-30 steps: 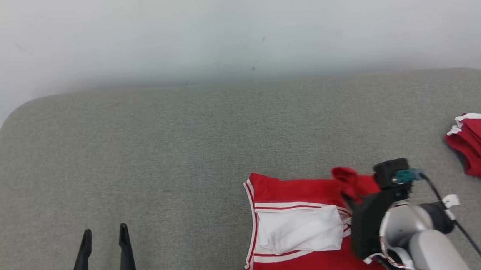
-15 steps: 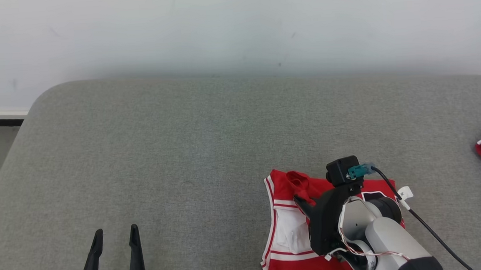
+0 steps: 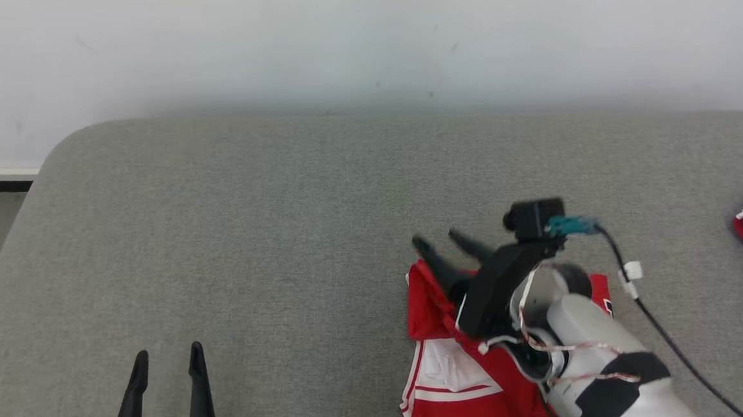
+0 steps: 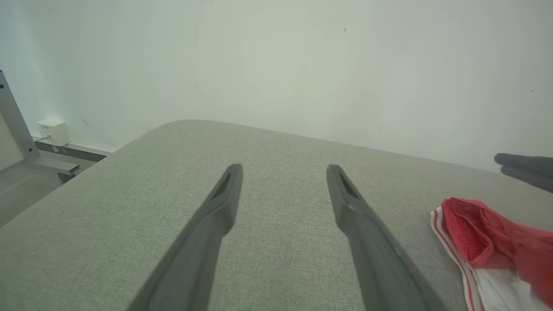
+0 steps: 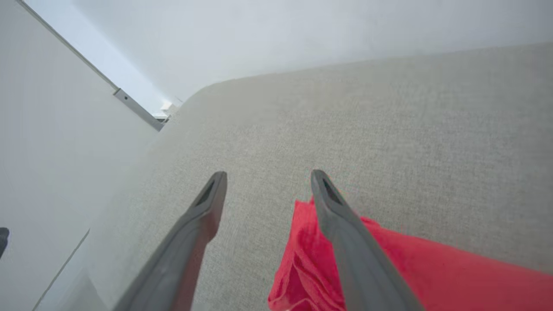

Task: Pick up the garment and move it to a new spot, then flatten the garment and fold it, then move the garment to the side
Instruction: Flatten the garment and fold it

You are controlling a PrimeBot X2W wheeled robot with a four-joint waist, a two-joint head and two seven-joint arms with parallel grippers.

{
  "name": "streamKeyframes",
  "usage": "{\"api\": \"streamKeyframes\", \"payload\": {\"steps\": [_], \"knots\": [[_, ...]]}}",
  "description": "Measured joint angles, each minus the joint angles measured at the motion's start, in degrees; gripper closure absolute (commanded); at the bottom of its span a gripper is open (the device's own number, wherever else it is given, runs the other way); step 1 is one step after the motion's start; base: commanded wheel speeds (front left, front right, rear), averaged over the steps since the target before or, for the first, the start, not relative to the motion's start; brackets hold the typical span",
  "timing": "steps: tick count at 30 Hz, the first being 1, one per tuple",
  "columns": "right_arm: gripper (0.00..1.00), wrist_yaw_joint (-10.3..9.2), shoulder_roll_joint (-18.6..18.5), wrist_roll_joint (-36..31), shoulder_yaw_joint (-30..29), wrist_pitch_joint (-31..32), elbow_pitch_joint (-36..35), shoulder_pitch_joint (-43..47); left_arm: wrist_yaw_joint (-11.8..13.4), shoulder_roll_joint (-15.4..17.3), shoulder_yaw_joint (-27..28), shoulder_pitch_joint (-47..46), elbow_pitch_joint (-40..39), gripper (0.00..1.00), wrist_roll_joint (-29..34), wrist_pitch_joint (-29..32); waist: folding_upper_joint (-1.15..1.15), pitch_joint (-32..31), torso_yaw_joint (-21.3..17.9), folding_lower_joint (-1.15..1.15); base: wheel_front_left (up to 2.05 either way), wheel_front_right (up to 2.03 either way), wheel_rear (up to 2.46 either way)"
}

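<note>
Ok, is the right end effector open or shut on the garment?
Open. On the right end effector the fingers stand wide apart, pinching nothing; the red garment lies beneath.

A grey fabric-covered surface (image 3: 250, 229) spreads under and ahead of the left gripper (image 3: 167, 351), its far corner rounded. Beyond the fingertips rises a plain white wall (image 3: 335, 36), evenly lit. Left of that gripper, past the edge, are a grey floor (image 4: 19, 190), a metal frame (image 4: 18, 125) and a small white box (image 4: 52, 129).

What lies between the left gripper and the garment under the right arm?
Nothing: the head view shows bare grey cushion between the left gripper and that garment.
</note>
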Motion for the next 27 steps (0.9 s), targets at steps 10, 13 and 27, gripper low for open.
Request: {"api": "streamKeyframes", "payload": {"steps": [10,13,27], "knots": [[0.54,0.0,-1.62,-16.15,-13.91,-11.92,1.27,0.59,0.19,0.01,0.47,-0.02,-0.24,0.0,-0.02,0.0,0.0,-0.51,-3.08,0.0,0.0,0.0,0.0],[1.0,0.0,-3.5,-22.4,-17.37,-11.01,1.18,5.49,0.16,0.0,0.36,-0.23,-0.24,0.0,-0.07,0.0,0.0,-0.24,-3.46,0.0,0.0,0.0,0.0],[1.0,0.0,-0.3,-23.88,-5.08,-2.88,-10.2,20.03,-0.55,0.0,1.72,-0.87,-0.14,0.0,-0.02,0.0,0.0,-0.12,-4.29,0.0,0.0,0.0,0.0]]}}
